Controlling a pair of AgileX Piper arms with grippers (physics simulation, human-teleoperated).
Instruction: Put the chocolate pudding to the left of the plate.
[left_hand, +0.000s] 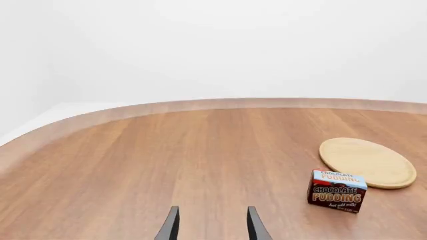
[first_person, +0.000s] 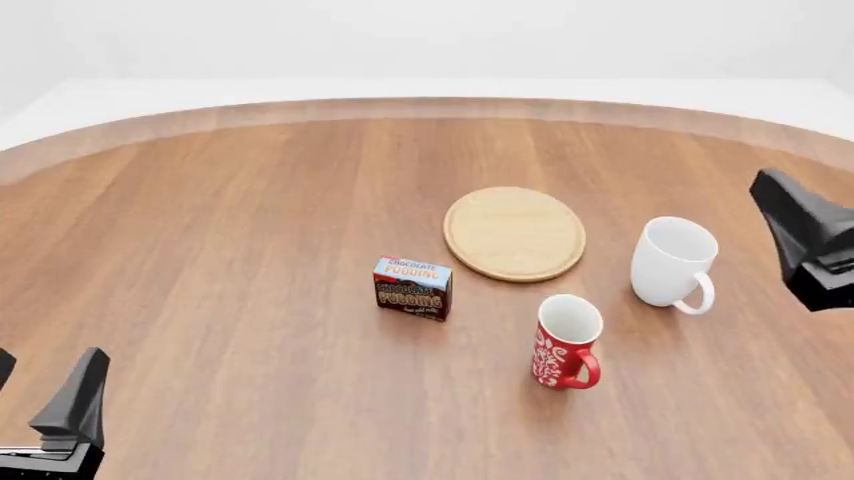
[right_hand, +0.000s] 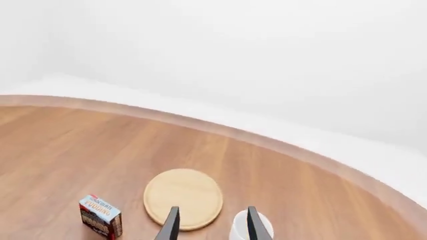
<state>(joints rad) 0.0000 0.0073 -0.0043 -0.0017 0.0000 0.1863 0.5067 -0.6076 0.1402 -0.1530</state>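
Observation:
The chocolate pudding (first_person: 412, 288) is a small dark brown box with a light blue top band, upright on the table just left of and in front of the plate (first_person: 514, 233), a flat round light-wood disc. Both show in the left wrist view, pudding (left_hand: 337, 191) and plate (left_hand: 367, 162), and in the right wrist view, pudding (right_hand: 101, 216) and plate (right_hand: 183, 197). My left gripper (left_hand: 212, 226) is open and empty, low at the front left (first_person: 40, 395). My right gripper (right_hand: 211, 225) is open and empty, raised at the far right (first_person: 801, 225).
A white mug (first_person: 671, 262) stands right of the plate, its rim also in the right wrist view (right_hand: 250, 227). A red patterned mug (first_person: 566, 342) stands in front of the plate. The wooden table (first_person: 214, 230) has a curved far edge.

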